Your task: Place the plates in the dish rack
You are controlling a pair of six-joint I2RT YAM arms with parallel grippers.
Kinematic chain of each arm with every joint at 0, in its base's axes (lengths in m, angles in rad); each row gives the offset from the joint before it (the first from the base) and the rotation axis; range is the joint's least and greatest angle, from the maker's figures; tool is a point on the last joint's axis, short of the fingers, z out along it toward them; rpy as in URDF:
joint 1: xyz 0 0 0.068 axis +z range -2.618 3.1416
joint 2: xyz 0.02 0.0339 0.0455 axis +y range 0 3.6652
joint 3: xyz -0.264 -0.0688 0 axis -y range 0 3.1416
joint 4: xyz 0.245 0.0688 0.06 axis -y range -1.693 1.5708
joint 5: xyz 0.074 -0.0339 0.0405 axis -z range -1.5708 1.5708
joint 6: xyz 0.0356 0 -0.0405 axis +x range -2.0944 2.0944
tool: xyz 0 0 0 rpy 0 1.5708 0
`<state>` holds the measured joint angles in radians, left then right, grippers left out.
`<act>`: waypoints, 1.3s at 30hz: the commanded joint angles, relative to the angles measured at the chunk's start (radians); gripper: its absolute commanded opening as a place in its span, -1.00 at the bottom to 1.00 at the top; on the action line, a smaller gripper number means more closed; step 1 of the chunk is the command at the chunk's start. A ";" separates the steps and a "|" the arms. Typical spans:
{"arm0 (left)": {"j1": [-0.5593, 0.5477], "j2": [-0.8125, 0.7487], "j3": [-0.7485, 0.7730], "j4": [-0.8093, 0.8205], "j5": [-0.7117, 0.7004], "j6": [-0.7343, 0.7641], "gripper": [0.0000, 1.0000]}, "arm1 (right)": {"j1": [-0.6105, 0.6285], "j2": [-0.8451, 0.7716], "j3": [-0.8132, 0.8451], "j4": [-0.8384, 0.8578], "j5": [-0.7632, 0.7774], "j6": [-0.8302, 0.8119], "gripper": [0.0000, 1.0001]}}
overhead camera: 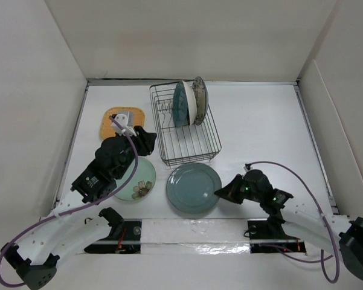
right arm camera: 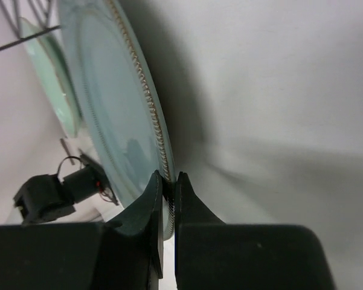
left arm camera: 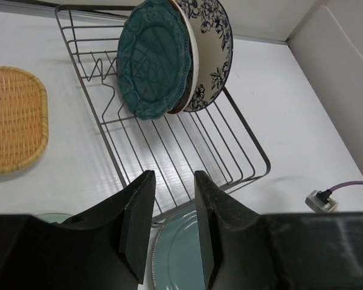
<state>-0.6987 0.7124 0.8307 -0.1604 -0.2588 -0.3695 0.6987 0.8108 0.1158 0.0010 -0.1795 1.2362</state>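
Right tool (right arm camera: 169,179) pinches grey-green plate (right arm camera: 102,109) rim; dish rack (overhead camera: 190,142) just beyond.

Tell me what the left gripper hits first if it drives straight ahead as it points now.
The left gripper would probably meet the plates standing in the dish rack first; depth is unclear.

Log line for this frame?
right gripper: shut on grey plate rim | left gripper: part open, empty | rack: teal plate, floral plate
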 commanded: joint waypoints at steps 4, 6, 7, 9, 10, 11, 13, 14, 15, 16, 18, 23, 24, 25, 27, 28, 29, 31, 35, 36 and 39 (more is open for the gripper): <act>0.002 0.001 0.004 0.042 -0.005 -0.003 -0.40 | 0.050 -0.148 0.008 -0.257 0.142 -0.030 -1.00; 0.002 -0.001 0.004 0.042 -0.011 -0.003 -0.40 | 0.076 -0.206 0.057 -0.303 0.166 -0.052 -1.00; 0.002 -0.001 0.005 0.044 -0.014 -0.003 -0.40 | 0.088 -0.235 0.079 -0.337 0.175 -0.061 -1.00; 0.002 -0.001 0.007 0.042 -0.016 -0.003 -0.40 | 0.111 -0.307 0.143 -0.357 0.202 -0.089 -1.00; 0.002 -0.001 0.007 0.042 -0.017 -0.003 -0.40 | 0.126 -0.324 0.168 -0.363 0.206 -0.101 -1.00; 0.002 -0.001 0.008 0.042 -0.017 -0.003 -0.40 | 0.137 -0.340 0.195 -0.364 0.206 -0.124 -1.00; 0.002 -0.001 0.008 0.042 -0.019 -0.003 -0.40 | 0.148 -0.334 0.281 -0.369 0.201 -0.155 -1.00; 0.002 -0.001 0.010 0.042 -0.023 -0.003 -0.40 | 0.148 -0.325 0.312 -0.374 0.199 -0.187 -1.00; 0.002 -0.002 0.010 0.042 -0.025 -0.003 -0.40 | 0.172 -0.299 0.343 -0.375 0.195 -0.204 -1.00; 0.002 -0.002 0.010 0.041 -0.025 -0.003 -0.40 | 0.182 -0.282 0.402 -0.380 0.190 -0.221 -1.00; 0.002 -0.005 0.011 0.041 -0.030 -0.003 -0.40 | 0.209 -0.230 0.462 -0.386 0.187 -0.271 -1.00; 0.002 -0.019 0.010 0.038 -0.051 0.000 -0.39 | 0.231 -0.148 0.634 -0.397 0.126 -0.334 -1.00; 0.002 -0.022 0.011 0.036 -0.056 0.000 -0.39 | 0.231 -0.142 0.651 -0.394 0.115 -0.334 -1.00; 0.002 -0.024 0.010 0.036 -0.059 0.001 -0.39 | 0.240 -0.137 0.669 -0.386 0.094 -0.336 -1.00; 0.002 -0.030 0.011 0.033 -0.074 0.000 -0.39 | 0.240 -0.139 0.724 -0.380 0.075 -0.337 -1.00; 0.002 -0.031 0.013 0.030 -0.080 0.001 -0.39 | 0.240 -0.140 0.742 -0.375 0.051 -0.336 -1.00; 0.002 -0.034 0.012 0.029 -0.097 0.000 -0.39 | 0.240 -0.134 0.761 -0.375 0.037 -0.345 -1.00; 0.002 -0.037 0.010 0.025 -0.109 -0.002 -0.39 | 0.240 -0.122 0.827 -0.395 0.014 -0.354 -1.00; 0.002 -0.044 0.024 0.025 -0.129 0.000 -0.39 | 0.240 -0.095 0.921 -0.392 0.044 -0.406 -1.00; 0.002 -0.045 0.030 0.022 -0.132 0.003 -0.40 | 0.240 -0.069 0.944 -0.392 0.061 -0.426 -1.00; 0.002 -0.056 0.039 0.022 -0.137 0.009 -0.42 | 0.226 -0.006 1.053 -0.406 0.153 -0.526 -1.00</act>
<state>-0.6987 0.6773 0.8307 -0.1623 -0.3683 -0.3683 0.9310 0.7849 1.0420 -0.5774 -0.0845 0.7914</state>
